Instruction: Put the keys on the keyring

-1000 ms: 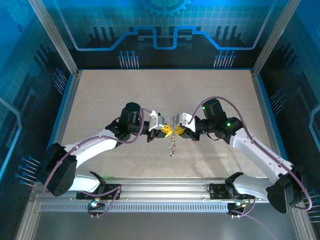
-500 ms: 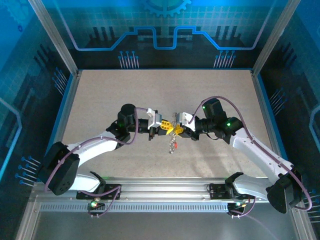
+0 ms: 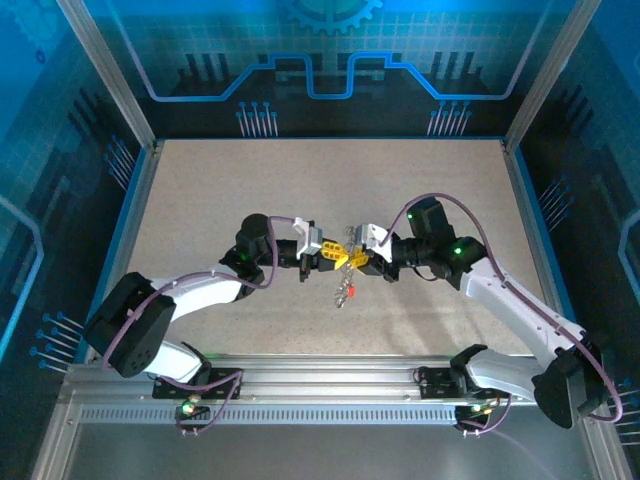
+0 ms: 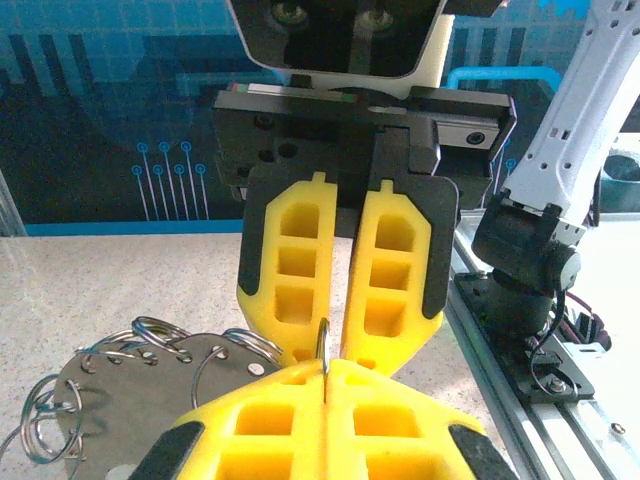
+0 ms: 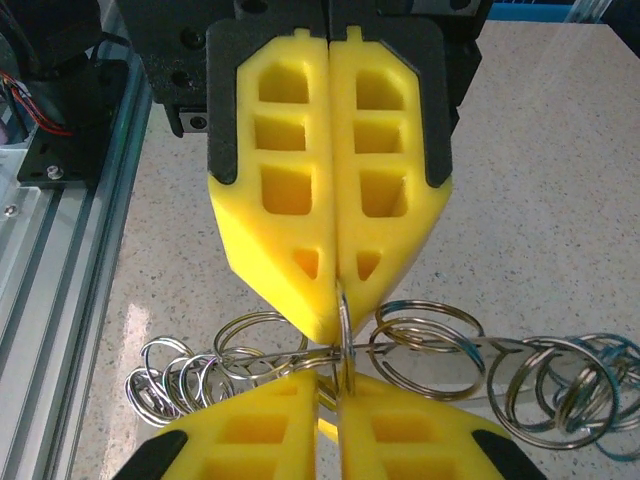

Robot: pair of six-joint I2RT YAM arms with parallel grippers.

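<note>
My two grippers meet tip to tip above the middle of the table. The left gripper [image 3: 333,258] is shut on the keyring [image 3: 345,256], a thin silver ring, and the right gripper is slightly open around it. In the left wrist view the keyring [image 4: 324,342] stands edge-on, rising out of my shut left gripper [image 4: 327,368] into the tips of the facing right fingers [image 4: 395,270]. In the right wrist view the keyring [image 5: 343,325] runs from my right gripper [image 5: 343,385] up into the shut left fingers [image 5: 290,190]. The keys [image 3: 346,291] dangle below the grippers, one with a red head.
A flat grey metal tag [image 4: 110,385] carrying several loose split rings [image 5: 425,345] hangs just under the grippers. The speckled table [image 3: 250,190] spreads around them. An aluminium rail [image 3: 330,375] runs along the near edge, and frame posts [image 3: 105,70] stand at the back corners.
The left arm has swung its elbow inward and pushed its gripper slightly toward the right one. The dangling keys and rings have drawn up shorter. The right arm has barely moved.
</note>
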